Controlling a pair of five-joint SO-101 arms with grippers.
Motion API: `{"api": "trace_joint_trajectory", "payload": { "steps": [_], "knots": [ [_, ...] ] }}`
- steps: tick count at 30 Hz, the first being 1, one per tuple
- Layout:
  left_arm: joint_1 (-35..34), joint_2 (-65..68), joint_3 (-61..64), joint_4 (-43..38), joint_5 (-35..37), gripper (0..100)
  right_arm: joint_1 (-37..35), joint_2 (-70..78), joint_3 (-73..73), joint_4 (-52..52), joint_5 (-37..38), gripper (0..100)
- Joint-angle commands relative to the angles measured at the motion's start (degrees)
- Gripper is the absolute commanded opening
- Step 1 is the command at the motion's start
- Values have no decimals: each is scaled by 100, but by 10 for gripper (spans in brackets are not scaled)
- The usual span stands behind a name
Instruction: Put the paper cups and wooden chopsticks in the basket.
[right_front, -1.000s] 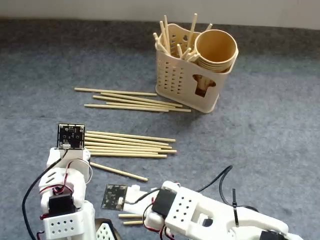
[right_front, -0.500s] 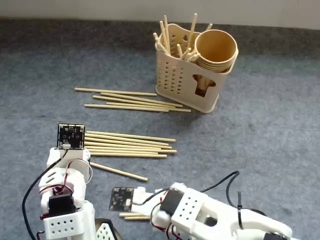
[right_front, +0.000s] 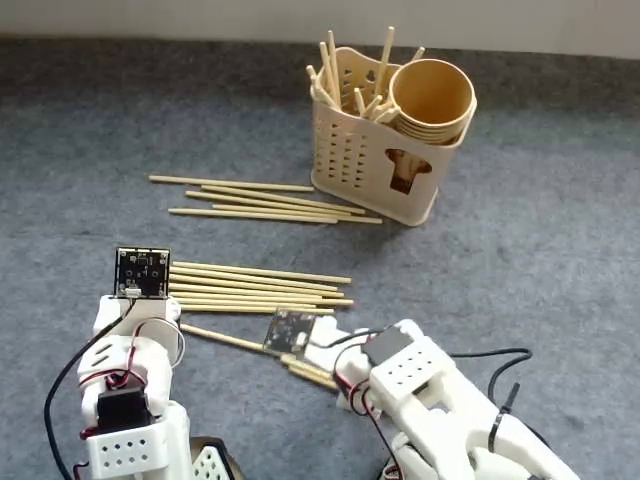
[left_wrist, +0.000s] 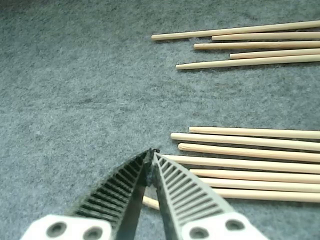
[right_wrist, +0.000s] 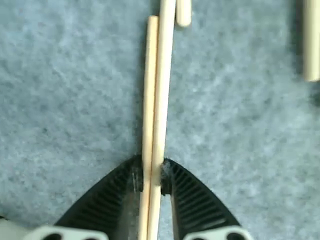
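The cream basket (right_front: 375, 165) stands at the back with stacked paper cups (right_front: 432, 98) and several chopsticks upright in it. My right gripper (right_wrist: 151, 175) is shut on two wooden chopsticks (right_wrist: 157, 90) held side by side; the pair (right_front: 312, 372) sticks out from under the right arm (right_front: 410, 375) near the front centre. Loose chopsticks lie in two bundles, one beside the basket (right_front: 260, 200) and one at mid-table (right_front: 260, 288). My left gripper (left_wrist: 151, 155) is shut on nothing, just short of the mid-table bundle (left_wrist: 250, 160). The left arm (right_front: 135, 340) sits at the front left.
A single chopstick (right_front: 215, 337) lies slanted between the two arms. Grey carpet (right_front: 540, 250) covers the table, with bare room to the right of the basket and at the far left.
The right arm has swung away from the front edge towards mid-table, carrying the two chopsticks with it. The left arm has kept still.
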Motion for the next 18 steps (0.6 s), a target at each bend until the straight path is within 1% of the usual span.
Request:
{"api": "trace_joint_trajectory", "payload": {
  "steps": [1,5,10,12,16,18],
  "knots": [
    [-57,-13,110,-123,-44,7,523,-92,-549,-48,88,6],
    [-57,-13,110,-123,-44,7,910,-92,-936,-48,88,6],
    [-57,-13,110,-123,-44,7,1007,-92,-1138,-22,79,6],
    [-57,-13,110,-123,-44,7,1007,-101,-1165,233,62,6],
    [-48,-13,110,-123,-44,7,1007,-374,-2088,980,0,6],
    [-48,-13,110,-123,-44,7,1007,-637,-2571,1182,-334,6]
  ]
}}
